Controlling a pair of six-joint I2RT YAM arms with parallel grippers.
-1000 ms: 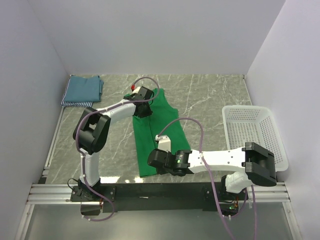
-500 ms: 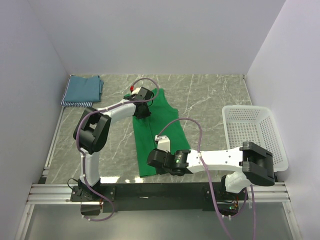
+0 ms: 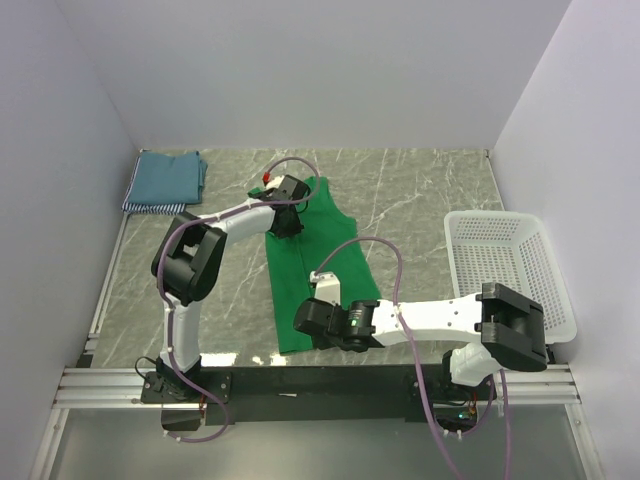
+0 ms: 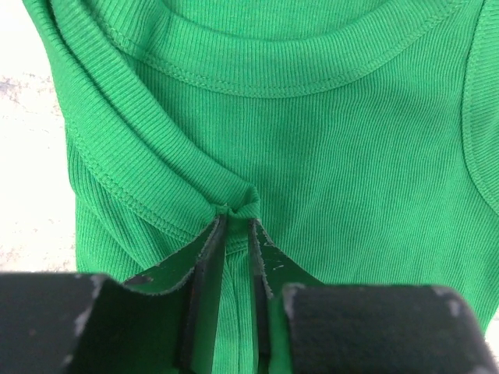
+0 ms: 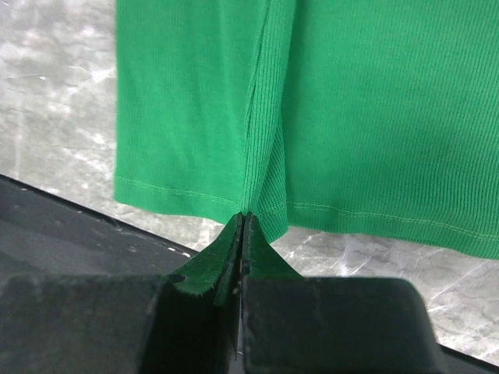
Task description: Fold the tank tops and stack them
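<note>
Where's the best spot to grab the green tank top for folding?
Probably at its two ends, from above. The green tank top lies flat and limp, so pinch up a small ridge: the left gripper by the neckline strap, the right gripper at the bottom hem.

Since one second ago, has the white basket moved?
No. The basket has stayed in the same place beside the right wall.

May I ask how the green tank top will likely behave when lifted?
Probably floppy: the green tank top puckers where the left gripper pinches it. Likely to sag between pinches; the right gripper holds only the hem.
</note>
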